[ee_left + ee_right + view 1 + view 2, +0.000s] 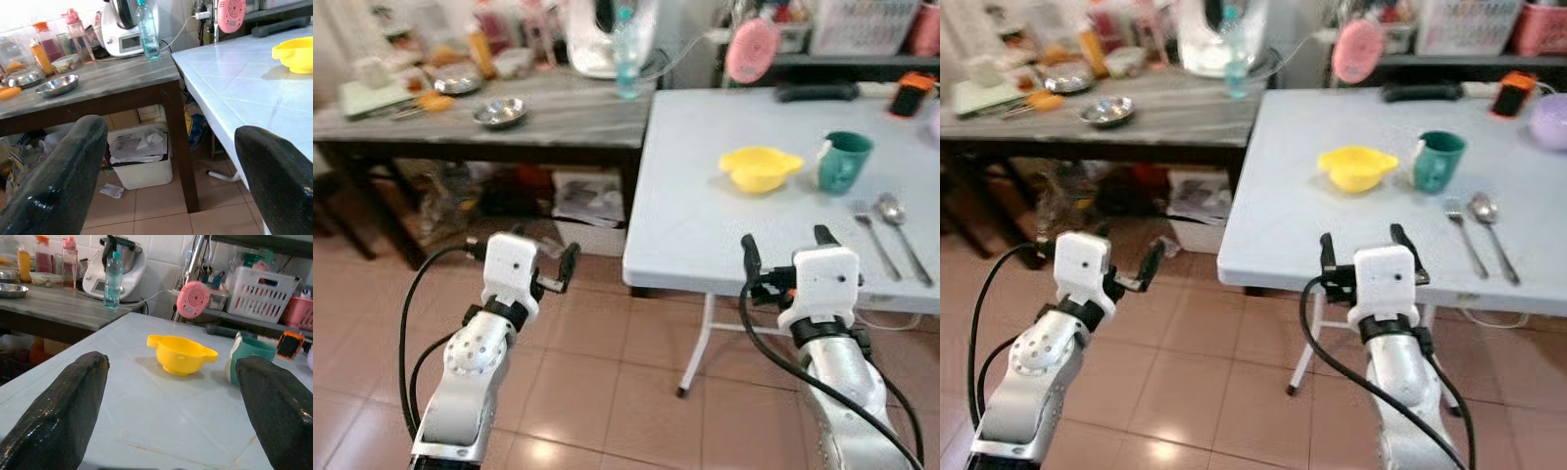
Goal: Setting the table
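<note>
- The right hand [785,250] hovers at the near edge of the white bench [705,215], its fingers spread wide and holding nothing.
- The left hand [521,262] hangs over the floor beside that bench, likewise wide open and empty.
- On the bench sit a yellow bowl [760,167], a green cup [843,162] just beside it, and a fork [874,235] and spoon [902,230] side by side.
- I'd say it is lining up to reach; next comes a forward stretch toward the bowl.

A home kitchen — tiled floor [597,372], food processor [117,264], cluttered wooden counter [509,122].
</note>
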You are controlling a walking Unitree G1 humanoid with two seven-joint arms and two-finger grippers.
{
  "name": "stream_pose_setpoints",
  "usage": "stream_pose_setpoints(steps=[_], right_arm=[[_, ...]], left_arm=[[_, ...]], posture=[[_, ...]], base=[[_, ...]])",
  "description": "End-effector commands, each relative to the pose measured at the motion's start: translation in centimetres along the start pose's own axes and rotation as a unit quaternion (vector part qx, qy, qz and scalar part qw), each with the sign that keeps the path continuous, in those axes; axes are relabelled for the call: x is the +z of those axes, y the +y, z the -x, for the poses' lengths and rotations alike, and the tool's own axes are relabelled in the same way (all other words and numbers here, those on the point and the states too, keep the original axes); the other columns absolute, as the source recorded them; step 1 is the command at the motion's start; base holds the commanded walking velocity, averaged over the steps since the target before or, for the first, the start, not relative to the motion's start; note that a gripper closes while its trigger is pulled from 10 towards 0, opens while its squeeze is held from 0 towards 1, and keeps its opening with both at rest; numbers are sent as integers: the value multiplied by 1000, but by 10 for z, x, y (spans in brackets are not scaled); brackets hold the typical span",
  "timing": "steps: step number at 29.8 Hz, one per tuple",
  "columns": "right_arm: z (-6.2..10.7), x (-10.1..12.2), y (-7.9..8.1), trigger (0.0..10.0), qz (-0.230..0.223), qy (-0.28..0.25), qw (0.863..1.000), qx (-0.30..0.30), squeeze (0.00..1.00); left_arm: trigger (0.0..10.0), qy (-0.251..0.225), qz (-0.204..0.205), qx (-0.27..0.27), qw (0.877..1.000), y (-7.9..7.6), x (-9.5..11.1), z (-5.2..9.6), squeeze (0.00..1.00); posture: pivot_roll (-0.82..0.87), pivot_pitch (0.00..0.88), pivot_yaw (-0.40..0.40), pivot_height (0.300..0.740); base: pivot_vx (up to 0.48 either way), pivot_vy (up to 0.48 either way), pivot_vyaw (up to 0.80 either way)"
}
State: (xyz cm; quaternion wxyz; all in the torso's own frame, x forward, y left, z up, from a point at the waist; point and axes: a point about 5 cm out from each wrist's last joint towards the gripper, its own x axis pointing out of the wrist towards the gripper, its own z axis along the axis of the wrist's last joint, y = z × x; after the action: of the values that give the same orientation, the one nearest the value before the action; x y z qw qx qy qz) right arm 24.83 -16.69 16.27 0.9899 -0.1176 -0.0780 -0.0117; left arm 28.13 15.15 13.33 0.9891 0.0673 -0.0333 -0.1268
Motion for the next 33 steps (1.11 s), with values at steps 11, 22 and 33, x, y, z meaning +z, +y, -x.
stream_pose_setpoints(steps=[11, 22, 33], right_arm=[[-6, 8, 1, 10000, -1, -17, 1000, -2, 0], [-4, 6, -1, 10000, -7, -10, 1000, -8, 0], [-5, 6, 0, 10000, -6, -10, 1000, -5, 0]], left_arm=[[10000, -17, 39, -1, 999, 1, 14, -7, 0], [10000, -23, 43, -31, 998, -5, 19, -7, 0], [10000, -14, 62, -38, 997, -9, 16, -9, 0]], posture=[[-71, 23, 62, 740], [-80, 23, 67, 740], [-84, 24, 60, 740]], base=[[0, 0, 0], [136, 0, -162], [76, -211, -161]])
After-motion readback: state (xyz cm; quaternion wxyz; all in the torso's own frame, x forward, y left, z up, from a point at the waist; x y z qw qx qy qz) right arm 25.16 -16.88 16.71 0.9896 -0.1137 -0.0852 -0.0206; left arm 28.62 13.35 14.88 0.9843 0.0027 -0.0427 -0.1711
